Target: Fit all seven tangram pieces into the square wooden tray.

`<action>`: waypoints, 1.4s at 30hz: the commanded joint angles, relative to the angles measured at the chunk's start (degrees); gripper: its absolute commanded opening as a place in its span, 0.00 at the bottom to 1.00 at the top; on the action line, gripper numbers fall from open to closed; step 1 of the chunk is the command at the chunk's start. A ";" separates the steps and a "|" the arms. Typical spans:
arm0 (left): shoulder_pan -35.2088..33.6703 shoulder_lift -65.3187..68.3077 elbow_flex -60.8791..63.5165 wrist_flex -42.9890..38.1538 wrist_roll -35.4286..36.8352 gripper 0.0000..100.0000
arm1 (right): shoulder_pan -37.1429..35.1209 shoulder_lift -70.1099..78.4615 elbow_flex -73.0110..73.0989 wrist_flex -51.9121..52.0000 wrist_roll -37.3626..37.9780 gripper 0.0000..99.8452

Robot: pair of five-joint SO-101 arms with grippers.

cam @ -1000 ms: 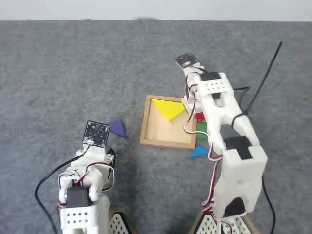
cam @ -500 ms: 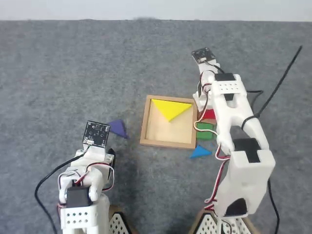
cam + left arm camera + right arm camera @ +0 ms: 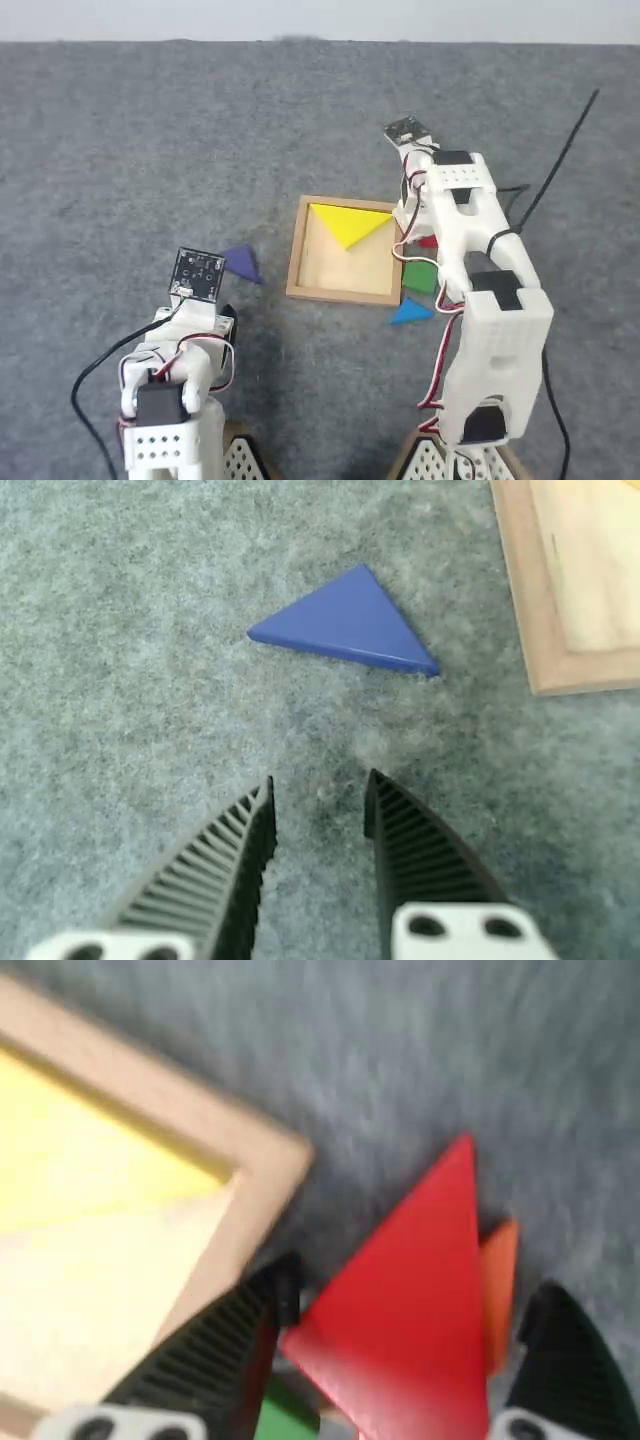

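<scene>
Nearest, well off the tray (image 3: 296,272) on its left-arm side: left gripper (image 3: 318,790), fingers parted a little, nothing between them, low over the grey desk (image 3: 120,150). Just beyond, betw. gripper and tray: violet triangle (image 3: 345,630), flat, near the rim but not touching.

On the tray's right-arm side, off the near corner: light-blue triangle (image 3: 410,312), apart from the rim. Further along that edge: green piece (image 3: 420,278), close beside the rim, partly under the arm. Then the red triangle (image 3: 420,1250), just outside the rim toward the far corner, w/ an orange piece (image 3: 503,1255) touching or tucked under one edge – can't tell which. Right gripper (image 3: 415,1305) astride the red one, fingers wide open, one each side, not clamped.

Inside the tray, far edge: yellow triangle (image 3: 350,222), long side along the rim; rest bare wood.

Step in hand, prob.: grasp of the red piece. Next move, by judgement: close squarely on its edges w/o dragging the orange, lift clear of the rim, turn to sit beside the yellow.
</scene>
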 commanded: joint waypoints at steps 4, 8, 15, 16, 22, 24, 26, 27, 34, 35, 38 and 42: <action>-0.35 -1.14 -0.84 0.26 0.53 0.14 | 0.48 -0.13 -0.97 3.47 -4.75 0.19; -0.35 -1.14 -0.84 0.26 0.53 0.14 | 0.48 -0.75 -1.14 3.47 -5.98 0.12; -0.35 -1.14 -0.84 0.26 0.53 0.14 | 1.71 -2.86 -4.31 6.46 -6.15 0.06; -0.35 -1.14 -0.84 0.26 0.53 0.14 | 1.89 -3.82 -4.84 7.08 -6.24 0.04; -0.35 -1.14 -0.84 0.26 0.53 0.14 | 1.10 -11.21 -2.73 7.96 -6.68 0.01; -0.35 -1.14 -0.84 0.26 0.53 0.14 | 0.48 -13.58 -1.32 7.96 -9.23 0.01; -0.35 -1.14 -0.84 0.26 0.53 0.14 | 0.31 -16.13 -0.35 8.04 -12.13 0.01; -0.35 -1.14 -0.84 0.26 0.53 0.14 | -0.31 -17.54 0.09 8.04 -13.71 0.01; -0.35 -1.14 -0.84 0.26 0.53 0.14 | -9.54 -24.48 3.52 7.87 -19.69 0.01; -0.35 -1.14 -0.84 0.26 0.53 0.14 | -10.07 -24.48 3.60 7.87 -20.13 0.01; -0.35 -1.14 -0.84 0.26 0.53 0.14 | -9.27 -24.48 3.96 7.96 -20.75 0.01; -0.35 -1.14 -0.84 0.26 0.53 0.14 | -8.13 -25.19 5.01 7.87 -20.75 0.01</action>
